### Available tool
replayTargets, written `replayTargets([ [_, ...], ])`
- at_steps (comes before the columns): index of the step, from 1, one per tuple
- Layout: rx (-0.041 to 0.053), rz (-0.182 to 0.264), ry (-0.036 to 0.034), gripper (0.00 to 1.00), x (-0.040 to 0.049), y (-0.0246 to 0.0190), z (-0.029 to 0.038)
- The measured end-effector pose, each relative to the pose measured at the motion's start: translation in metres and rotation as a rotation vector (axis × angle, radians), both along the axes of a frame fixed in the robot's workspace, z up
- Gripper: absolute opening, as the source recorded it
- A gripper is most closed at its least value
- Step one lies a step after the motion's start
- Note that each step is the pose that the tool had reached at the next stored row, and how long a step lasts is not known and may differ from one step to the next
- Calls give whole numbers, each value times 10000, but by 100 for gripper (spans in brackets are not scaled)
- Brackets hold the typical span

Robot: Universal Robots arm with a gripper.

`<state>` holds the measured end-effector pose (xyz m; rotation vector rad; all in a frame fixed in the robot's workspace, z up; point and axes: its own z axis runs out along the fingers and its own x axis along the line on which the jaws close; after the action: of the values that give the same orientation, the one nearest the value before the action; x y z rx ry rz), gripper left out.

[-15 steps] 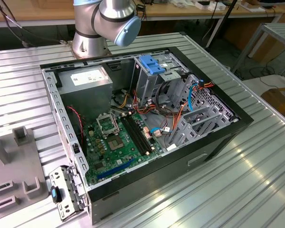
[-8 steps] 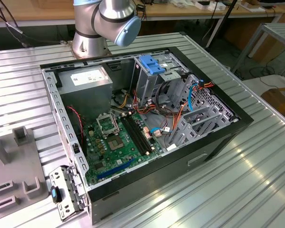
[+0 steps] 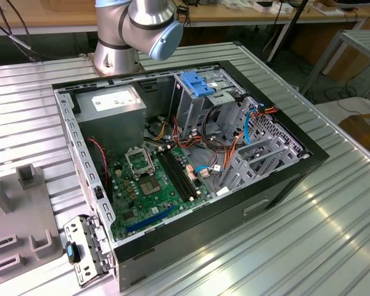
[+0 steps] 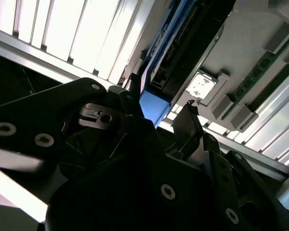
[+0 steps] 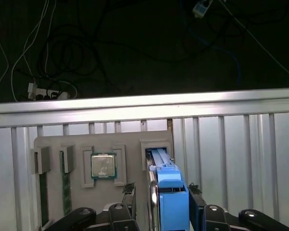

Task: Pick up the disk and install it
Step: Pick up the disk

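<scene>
In the first wrist view the disk [image 5: 166,192] stands on edge in a slot of a grey holder plate [image 5: 130,144], its blue side rail facing the camera. My gripper [image 5: 161,188] straddles it: one dark fingertip [image 5: 129,191] sits a little off its metal side, the other [image 5: 194,192] close beside the blue rail. The jaws look open around the disk. In the second wrist view the blue rail end [image 4: 154,108] lies between the two black fingers [image 4: 190,120].
The holder plate also carries a processor chip [image 5: 103,166] and memory sticks [image 5: 65,187]. Just beyond it runs the ribbed table's edge [image 5: 144,108], then dark floor with cables. The open computer case [image 3: 191,154], with its blue-topped drive cage [image 3: 197,83], lies beside the arm base [image 3: 117,55].
</scene>
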<state>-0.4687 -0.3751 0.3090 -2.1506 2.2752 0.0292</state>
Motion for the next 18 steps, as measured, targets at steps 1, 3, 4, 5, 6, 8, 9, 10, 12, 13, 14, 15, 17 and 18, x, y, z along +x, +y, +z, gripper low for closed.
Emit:
replayTargets([
  [1, 0, 0, -1, 54, 0, 0, -14],
  [3, -2, 0, 3, 53, -1, 0, -20],
  [4, -1, 0, 1, 45, 0, 0, -22],
  [5, 0, 0, -2, 45, 0, 8, -26],
  [6, 0, 0, 1, 45, 0, 22, -29],
  [8, 0, 0, 1, 45, 0, 55, -40],
  [9, -1, -1, 1, 45, 0, 70, -44],
  [10, 0, 0, -1, 45, 0, 72, -48],
  [12, -2, 1, -4, 45, 0, 71, -51],
  [13, -5, -1, -14, 45, -1, 66, -52],
  [14, -8, 0, -22, 45, -1, 61, -52],
  [15, -11, -1, -28, 45, -1, 59, -51],
  [17, -11, 1, -34, 45, -2, 51, -52],
  [18, -11, 0, -37, 45, -2, 48, -52],
])
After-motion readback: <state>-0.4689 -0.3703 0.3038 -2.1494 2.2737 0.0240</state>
